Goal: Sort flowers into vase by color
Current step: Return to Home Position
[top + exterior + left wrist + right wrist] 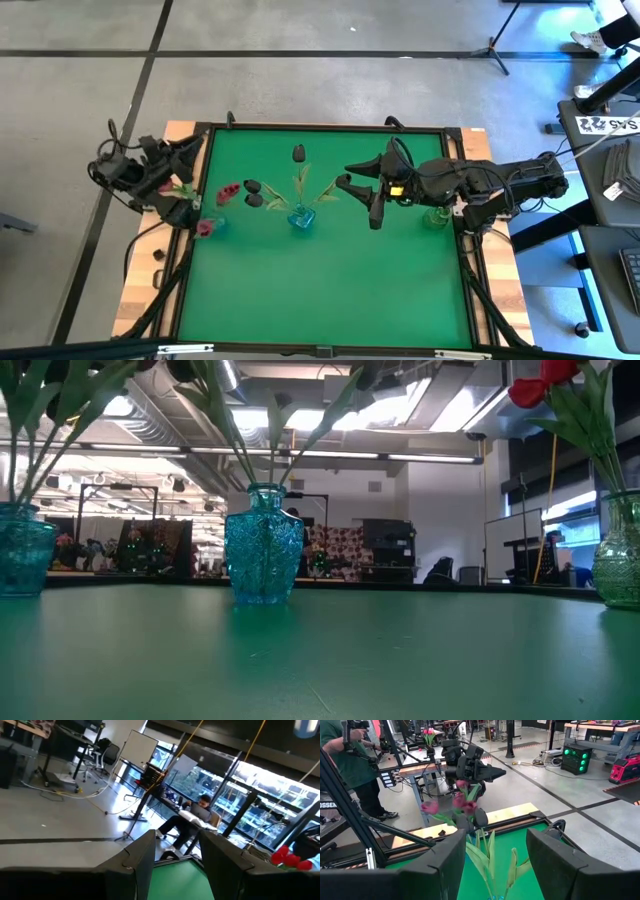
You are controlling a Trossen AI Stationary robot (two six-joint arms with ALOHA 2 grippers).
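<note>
Three vases stand in a row across the green table (330,290). The left teal vase (213,226) holds pink-maroon tulips (460,802). The middle teal vase (262,545) holds near-black tulips (252,187). The right green vase (620,555) holds red tulips (540,385). My left gripper (175,857) is at the table's left edge beside the left vase; it is open, level and holds nothing. My right gripper (495,850) hangs open above the table, just right of the middle vase, and points toward the table's left with nothing between its fingers.
The right arm reaches over the green vase (435,216) and hides part of it from above. A person in a green shirt (340,755) stands beyond the table's left side, and another sits at a desk (200,812) in the room. The near half of the table bears nothing.
</note>
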